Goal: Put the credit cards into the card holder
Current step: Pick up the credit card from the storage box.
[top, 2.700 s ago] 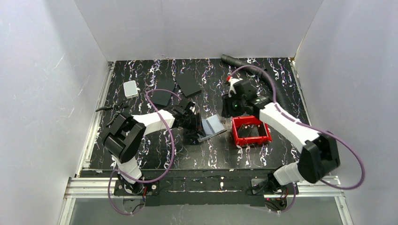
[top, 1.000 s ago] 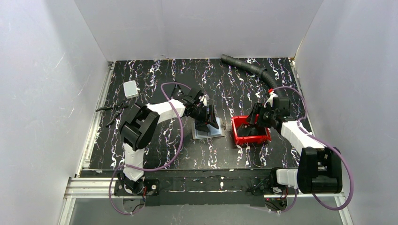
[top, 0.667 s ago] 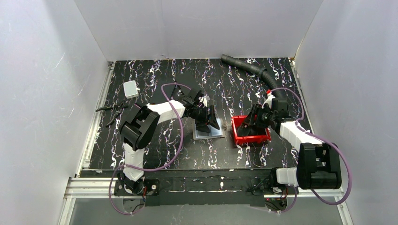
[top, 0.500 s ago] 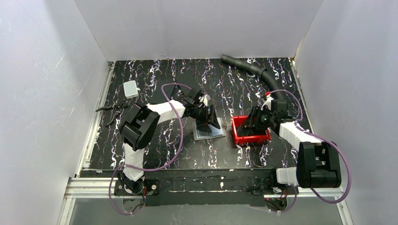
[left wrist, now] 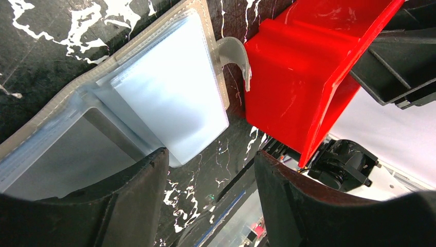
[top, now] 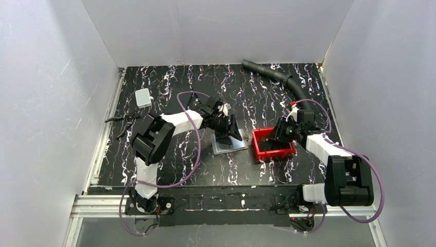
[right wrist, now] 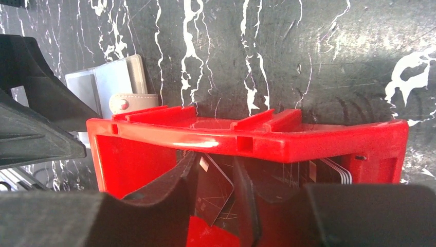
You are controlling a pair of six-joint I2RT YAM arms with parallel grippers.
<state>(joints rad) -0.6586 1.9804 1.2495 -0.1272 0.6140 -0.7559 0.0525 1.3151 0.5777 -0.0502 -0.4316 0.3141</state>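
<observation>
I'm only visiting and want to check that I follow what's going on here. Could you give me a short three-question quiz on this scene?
1. True or false: the card holder lies open beside the red tray.
2. Multiple choice: the right claw reaches into A) the red tray, B) the card holder, C) the white box.
3. Fill in: the right claw's jaws stand on either side of a thin dark ____.

Key: 1 true; 2 A; 3 card.
</observation>
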